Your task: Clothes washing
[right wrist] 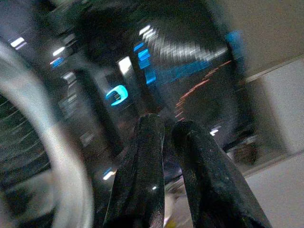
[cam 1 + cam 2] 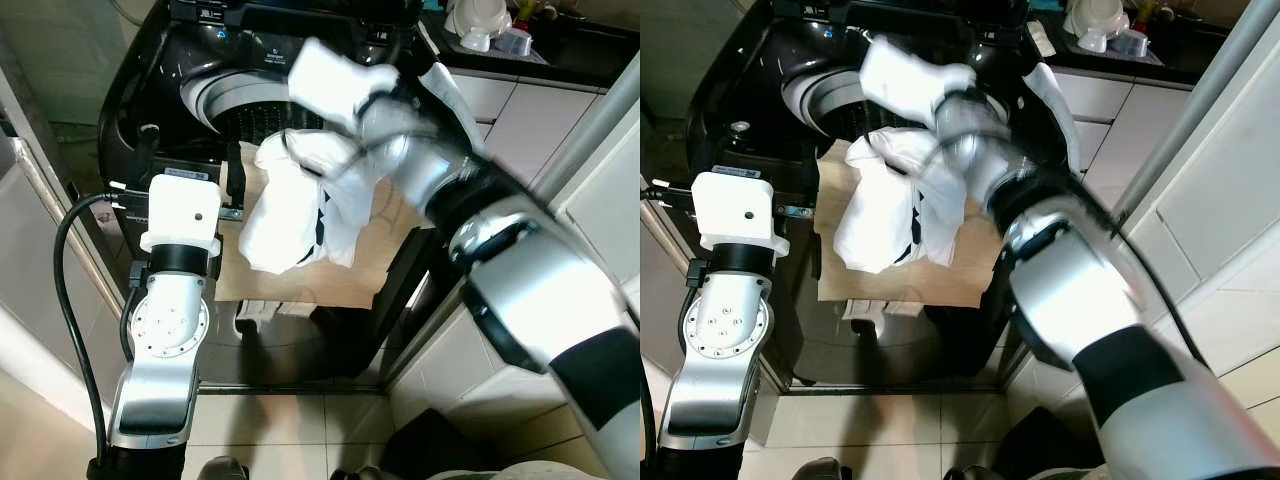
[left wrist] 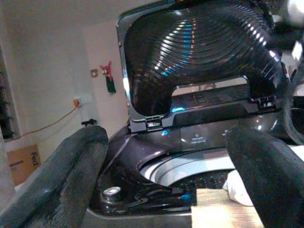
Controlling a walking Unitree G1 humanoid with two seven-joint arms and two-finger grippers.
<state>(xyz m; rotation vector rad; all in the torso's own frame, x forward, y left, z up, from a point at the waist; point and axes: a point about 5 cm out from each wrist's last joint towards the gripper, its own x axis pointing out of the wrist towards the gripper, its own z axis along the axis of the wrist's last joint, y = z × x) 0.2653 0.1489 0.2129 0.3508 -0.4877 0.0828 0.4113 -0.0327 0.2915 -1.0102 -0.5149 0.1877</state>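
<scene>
The right gripper [image 1: 164,130] reaches over the back rim of the open top-loading washing machine [image 2: 200,60], its two black fingers [image 1: 137,175] pressed together, though whether cloth is pinched between them cannot be told. A bundle of white clothes [image 2: 295,215] lies beside that arm, over a brown paper bag [image 2: 310,270] against the machine's front edge. The left gripper [image 3: 166,156] hovers at the machine's front left corner with fingers spread wide, holding nothing.

The right arm [image 2: 520,270] is stretched forward and raised, its fingers [image 1: 142,171] pressed together. The left gripper [image 3: 166,175] is held low with fingers spread wide.
</scene>
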